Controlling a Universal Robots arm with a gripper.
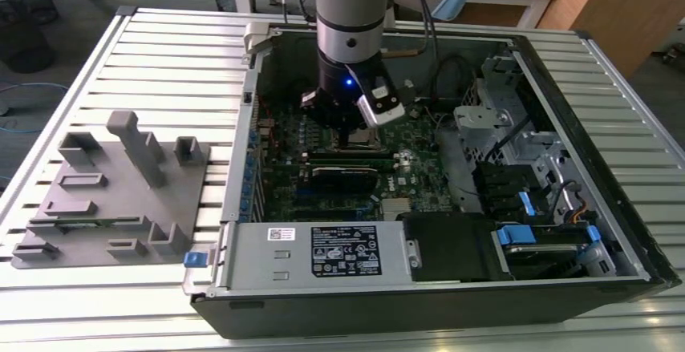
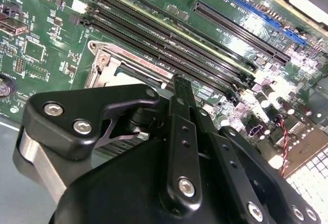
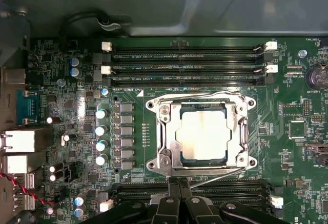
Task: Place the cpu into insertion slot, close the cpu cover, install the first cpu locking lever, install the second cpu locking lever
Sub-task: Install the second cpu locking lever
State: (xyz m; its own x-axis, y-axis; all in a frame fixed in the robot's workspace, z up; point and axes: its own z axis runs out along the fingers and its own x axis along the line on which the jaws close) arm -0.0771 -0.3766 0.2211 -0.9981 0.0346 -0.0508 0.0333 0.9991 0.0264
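Observation:
The cpu [image 3: 203,134], a pale silver square, lies in the insertion slot [image 3: 165,163] on the green motherboard [image 3: 287,152]. The cpu cover [image 3: 240,131] lies flat around the cpu, framing it through its window. A thin lever rod [image 3: 220,175] runs slanted along the socket edge nearest my fingers. My gripper [image 3: 177,185] is shut, its fingertips together just beside that edge. In the second wrist view the gripper [image 2: 178,83] tip sits at the socket's rim [image 2: 100,62], partly hiding the cpu [image 2: 128,73]. In the exterior view the gripper [image 1: 357,137] hangs low inside the case over the socket.
Long black memory slots [image 3: 184,65] flank the socket on two sides. Capacitors [image 3: 101,137] stand beside it. In the exterior view, the white-labelled power supply [image 1: 342,252] is at the case front, drive bays [image 1: 535,240] on the right, and a grey fixture [image 1: 107,192] on the left.

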